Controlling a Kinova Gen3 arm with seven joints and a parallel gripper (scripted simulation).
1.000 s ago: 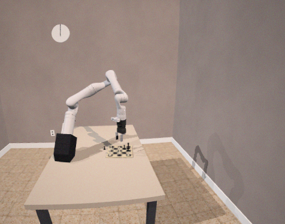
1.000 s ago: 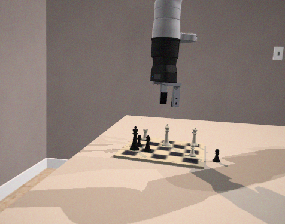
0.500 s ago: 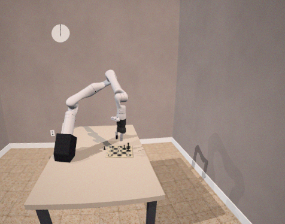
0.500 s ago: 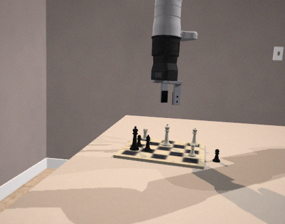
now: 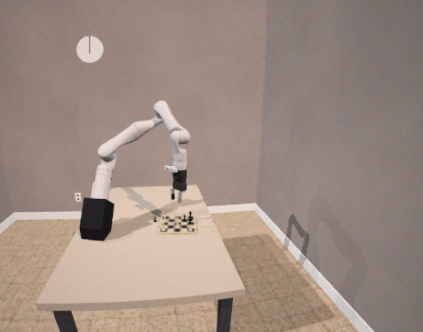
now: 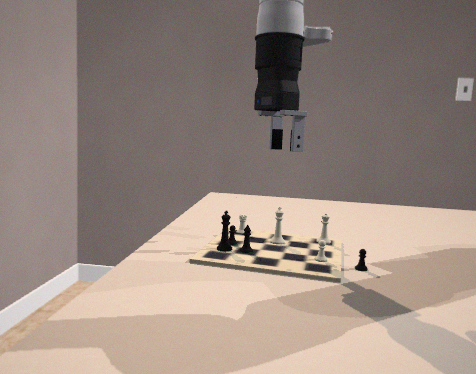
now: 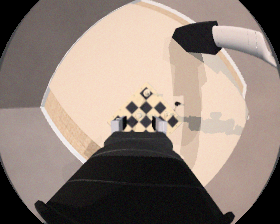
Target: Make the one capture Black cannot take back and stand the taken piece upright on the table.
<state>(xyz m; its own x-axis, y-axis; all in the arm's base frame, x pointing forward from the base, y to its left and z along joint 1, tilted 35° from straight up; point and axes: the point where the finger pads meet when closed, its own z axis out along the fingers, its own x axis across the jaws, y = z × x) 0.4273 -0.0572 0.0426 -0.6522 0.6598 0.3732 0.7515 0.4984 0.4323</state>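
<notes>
A small chessboard (image 6: pixel 271 255) lies on the table; it also shows in the top view (image 5: pixel 178 224) and the wrist view (image 7: pixel 145 113). On it stand three black pieces at the left: a tall king (image 6: pixel 224 231), a bishop (image 6: pixel 246 239) and a pawn (image 6: pixel 232 235). White pieces stand upright: a rook (image 6: pixel 242 223), a tall piece (image 6: pixel 278 226), another tall piece (image 6: pixel 325 229) and a pawn (image 6: pixel 321 251). A black pawn (image 6: pixel 361 260) stands upright on the table just off the board's right edge. My gripper (image 6: pixel 287 134) hangs open and empty high above the board.
The arm's black base block (image 5: pixel 96 218) stands at the middle of the table's left edge. The board lies near the table's right edge (image 5: pixel 214 231). A wall runs behind the table.
</notes>
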